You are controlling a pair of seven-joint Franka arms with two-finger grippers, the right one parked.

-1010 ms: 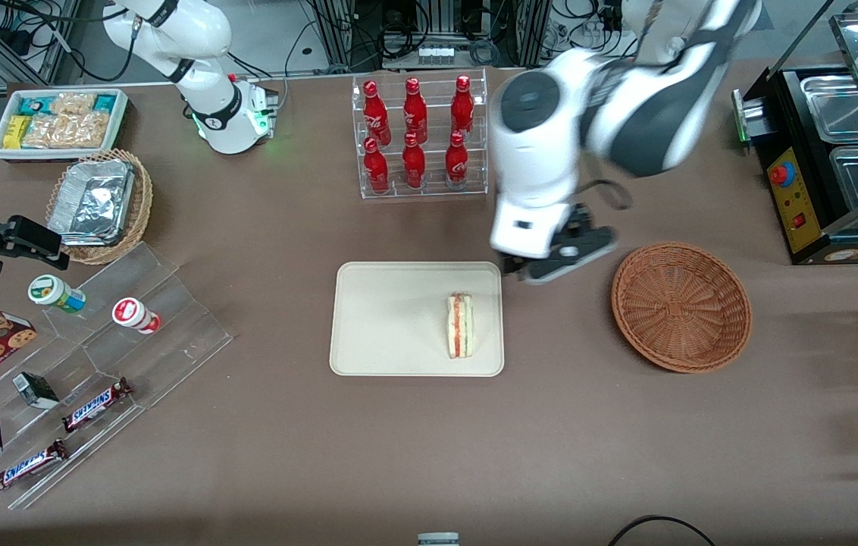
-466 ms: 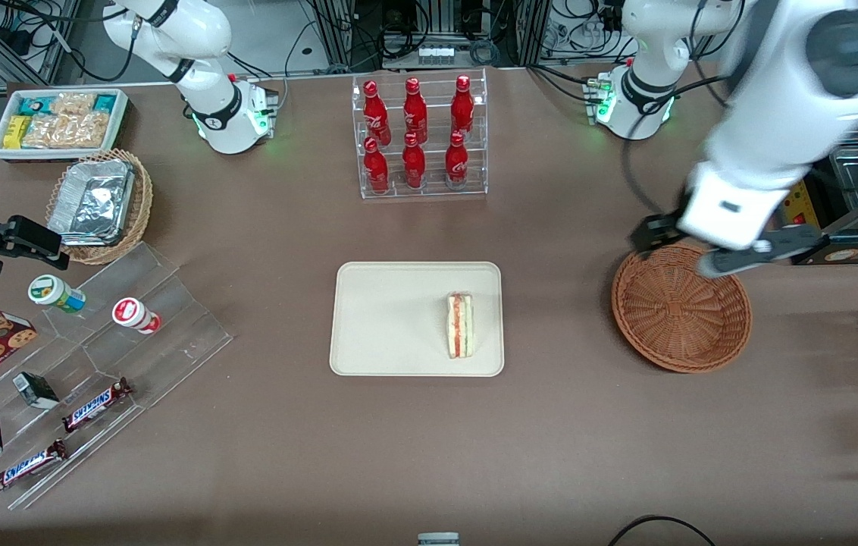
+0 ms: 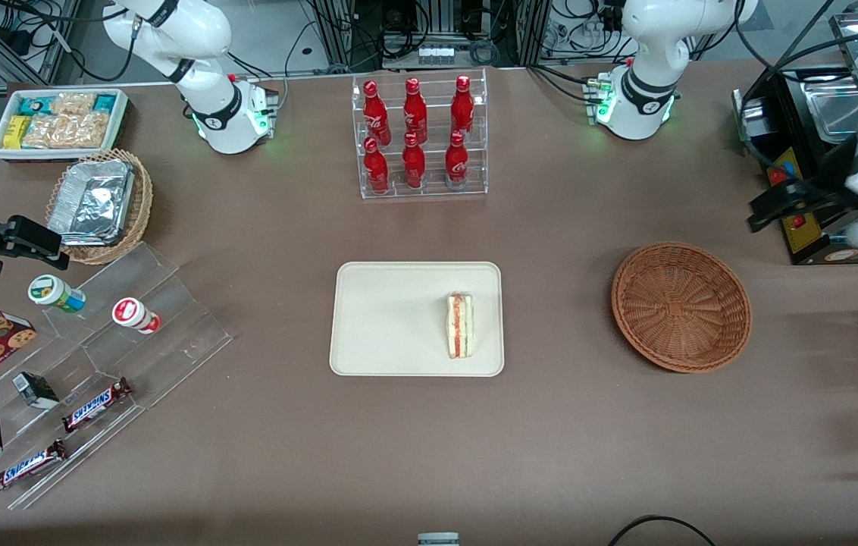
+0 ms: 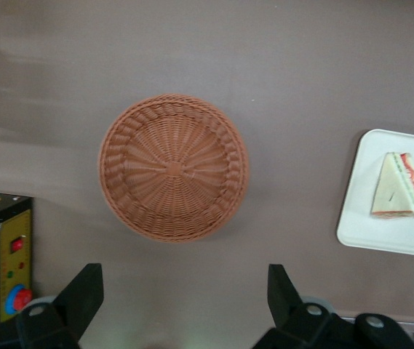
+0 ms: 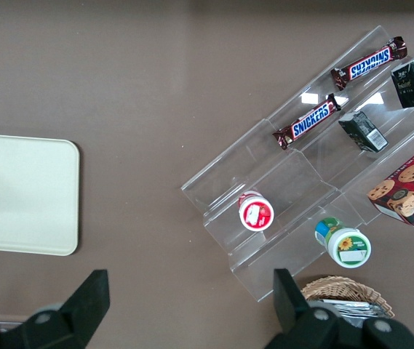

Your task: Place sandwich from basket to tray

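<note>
The sandwich (image 3: 460, 326) lies on the cream-beige tray (image 3: 391, 318), near the tray's edge that faces the basket; it also shows in the left wrist view (image 4: 399, 187) on the tray (image 4: 381, 236). The reddish-brown wicker basket (image 3: 681, 305) is empty and shows whole in the left wrist view (image 4: 173, 166). My left gripper (image 3: 815, 212) is open and empty, raised high at the working arm's end of the table, above the black machine and farther from the front camera than the basket. In the left wrist view the gripper (image 4: 185, 291) has its fingers (image 4: 84, 291) spread wide over bare table.
A rack of red bottles (image 3: 420, 136) stands farther from the front camera than the tray. A black machine with a red button (image 3: 800, 197) sits beside the basket at the working arm's end. A clear tiered stand with snacks (image 3: 88, 364) lies toward the parked arm's end.
My left arm has swung away from the tray, passed over the basket and risen toward the working arm's end of the table. The sandwich stays on the tray.
</note>
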